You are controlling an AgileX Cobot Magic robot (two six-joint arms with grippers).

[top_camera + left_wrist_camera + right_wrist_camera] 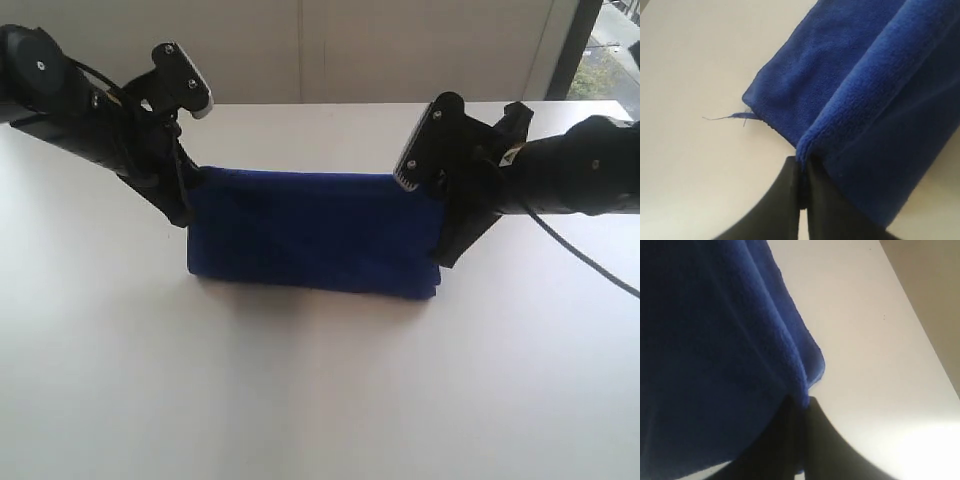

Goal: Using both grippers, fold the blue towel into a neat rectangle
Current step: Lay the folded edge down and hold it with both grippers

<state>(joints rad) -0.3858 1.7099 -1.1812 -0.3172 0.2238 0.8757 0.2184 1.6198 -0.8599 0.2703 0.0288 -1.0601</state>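
The blue towel [312, 232] hangs as a taut, doubled sheet between both arms, its lower open edge resting on the white table [320, 400]. My left gripper [183, 208] is shut on the towel's upper left corner; in the left wrist view the jaws pinch the towel's edge [802, 162], and a lower layer [805, 75] lies on the table with a loose thread [725, 117]. My right gripper [443, 215] is shut on the upper right corner, the cloth [710, 350] draping from the pinch [804, 405]. No white tag shows.
The white table stretches wide around the towel, with its far edge [330, 103] against a pale wall. A window [605, 50] shows at the back right. A dark cable [590, 265] trails from the right arm.
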